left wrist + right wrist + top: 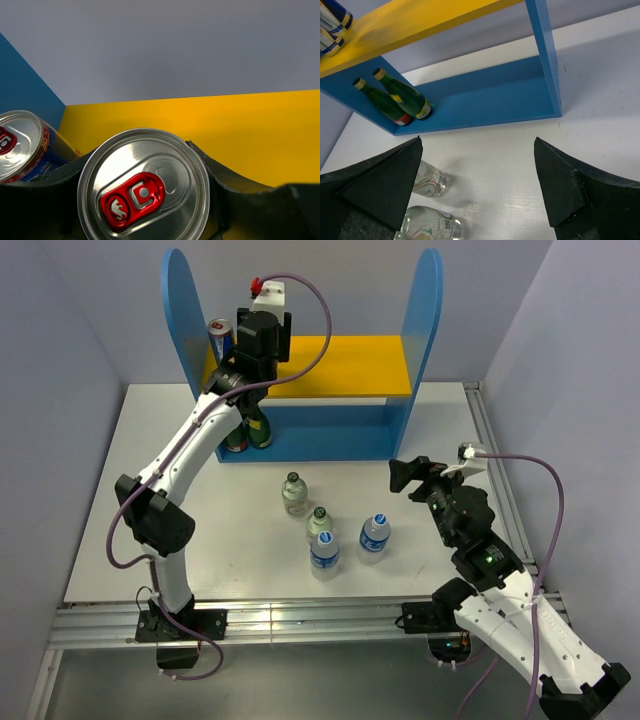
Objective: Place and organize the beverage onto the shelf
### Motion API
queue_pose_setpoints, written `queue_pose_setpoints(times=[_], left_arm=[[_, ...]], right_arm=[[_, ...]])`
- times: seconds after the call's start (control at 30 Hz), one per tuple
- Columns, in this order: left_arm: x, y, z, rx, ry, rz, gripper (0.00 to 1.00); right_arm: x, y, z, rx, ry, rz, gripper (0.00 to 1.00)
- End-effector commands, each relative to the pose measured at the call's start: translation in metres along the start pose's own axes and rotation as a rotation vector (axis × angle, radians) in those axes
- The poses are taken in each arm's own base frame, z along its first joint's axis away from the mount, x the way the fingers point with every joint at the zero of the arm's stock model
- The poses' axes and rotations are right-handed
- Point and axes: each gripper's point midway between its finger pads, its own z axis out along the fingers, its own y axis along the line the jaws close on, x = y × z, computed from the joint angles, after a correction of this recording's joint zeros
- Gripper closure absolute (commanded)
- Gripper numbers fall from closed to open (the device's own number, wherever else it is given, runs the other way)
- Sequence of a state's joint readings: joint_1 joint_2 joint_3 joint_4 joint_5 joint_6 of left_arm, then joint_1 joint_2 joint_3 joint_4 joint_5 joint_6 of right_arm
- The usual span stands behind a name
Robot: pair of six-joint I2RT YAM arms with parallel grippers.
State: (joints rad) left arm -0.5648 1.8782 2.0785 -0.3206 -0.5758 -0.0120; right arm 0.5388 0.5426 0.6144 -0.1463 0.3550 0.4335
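Left pincer [145,222] grips a can [142,187] (right pincer [477,145] gapes empty).

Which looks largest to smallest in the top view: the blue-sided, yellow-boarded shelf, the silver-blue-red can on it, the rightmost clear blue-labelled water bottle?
1. Shelf.
2. Water bottle and can: alike in size; the can stands farther away, so unranked.

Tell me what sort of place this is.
Probably a robotics lab test cell: a white table boxed in by plain walls, a left arm and right arm bolted to a metal rail at its near edge, and a small blue-and-yellow shelf.
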Motion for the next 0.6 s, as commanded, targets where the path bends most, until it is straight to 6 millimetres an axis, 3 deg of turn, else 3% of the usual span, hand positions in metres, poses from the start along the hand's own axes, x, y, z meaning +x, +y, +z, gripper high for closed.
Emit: queue_pose_setpoints(times=[0.0,0.23,0.57], left_arm=[[-0.064,0.015,-0.007,0.004,-0.153,-0.114,1.00],[-0.044,0.031,0.003,-0.056,-0.108,-0.136,1.00],[-0.018,0.041,0.010,-0.040,-0.040,-0.155,0.79]], right_arm=[[-0.001,-0.002,-0.001,0.008,-0.015,0.005,0.01],[0.002,-0.002,0.001,0.008,-0.007,0.004,0.00],[0.002,-0.003,0.002,0.014,-0.009,0.003,0.00]])
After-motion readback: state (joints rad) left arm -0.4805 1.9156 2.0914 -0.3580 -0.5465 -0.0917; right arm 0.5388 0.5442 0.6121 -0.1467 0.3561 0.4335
